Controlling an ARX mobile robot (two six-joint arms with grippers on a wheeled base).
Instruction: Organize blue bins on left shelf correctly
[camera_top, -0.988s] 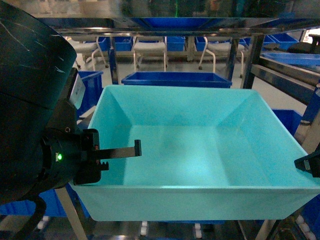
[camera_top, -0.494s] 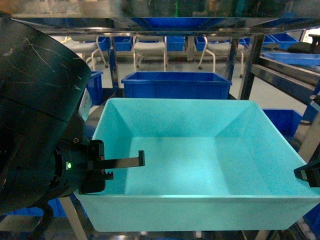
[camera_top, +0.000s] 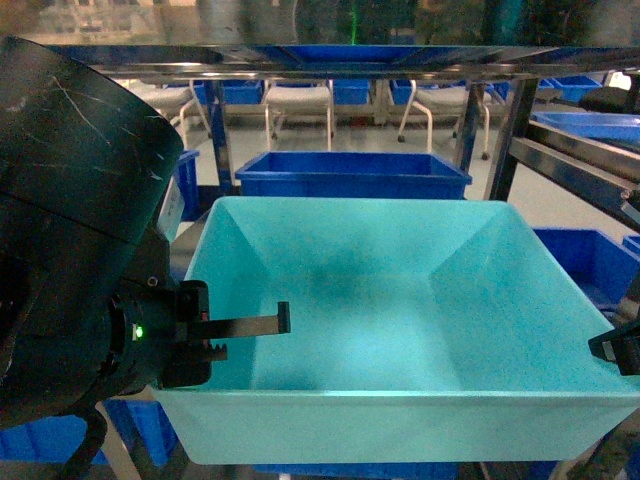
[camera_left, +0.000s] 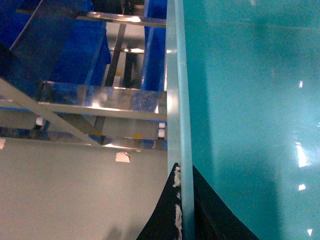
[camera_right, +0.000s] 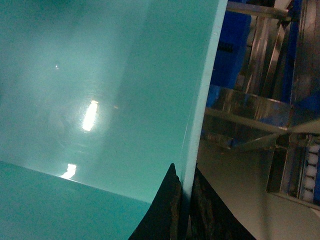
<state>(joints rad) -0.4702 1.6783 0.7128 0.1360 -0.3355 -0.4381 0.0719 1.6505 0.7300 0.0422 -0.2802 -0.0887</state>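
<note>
1. Steel racking fills the scene: grey rails (camera_top: 560, 165) and a shelf edge cross the top of the head view, with dark blue bins (camera_top: 352, 172) and white chairs (camera_top: 298, 100) behind.
2. Closest to the head camera, the turquoise bin (camera_top: 400, 330) is carried level between both arms, in front of the rack, with a dark bin just behind it.
3. By my reading, the pick-up is done and the placing remains; the bin rests on no roller level here.
4. At the bin's left wall, the left gripper (camera_left: 181, 210) is clamped on the thin rim, one finger inside and one outside.
5. Opposite it, the right gripper (camera_right: 184, 200) pinches the right rim the same way.
6. Only the wrist views show these grips clearly, plus white roller wheels (camera_right: 312, 165); only the head view shows the bin's whole empty interior.
</note>
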